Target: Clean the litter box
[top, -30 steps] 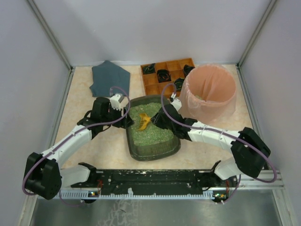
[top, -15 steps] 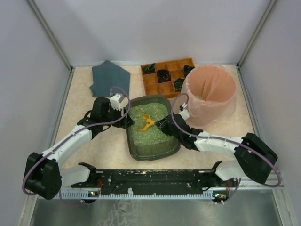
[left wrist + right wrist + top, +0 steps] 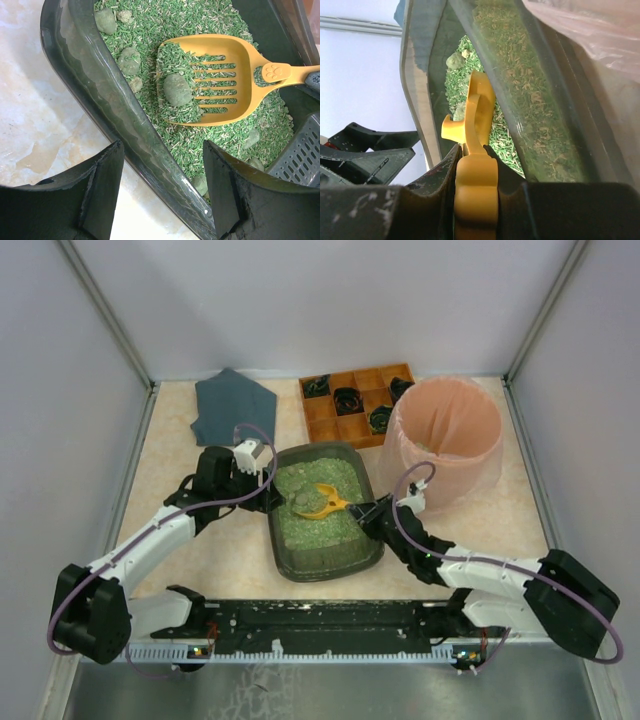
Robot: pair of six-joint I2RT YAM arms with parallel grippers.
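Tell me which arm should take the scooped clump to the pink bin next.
Right. The right gripper is shut on the yellow scoop, which holds a clump, and the pink bin stands on that arm's side. The left gripper only straddles the litter box rim, open.

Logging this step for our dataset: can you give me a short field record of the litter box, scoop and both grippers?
litter box: green litter, several loose clumps
scoop: yellow, slotted, over the litter, one clump on it
right gripper: shut on scoop handle
left gripper: open, astride the box's left wall
bin: pink-lined, right of box
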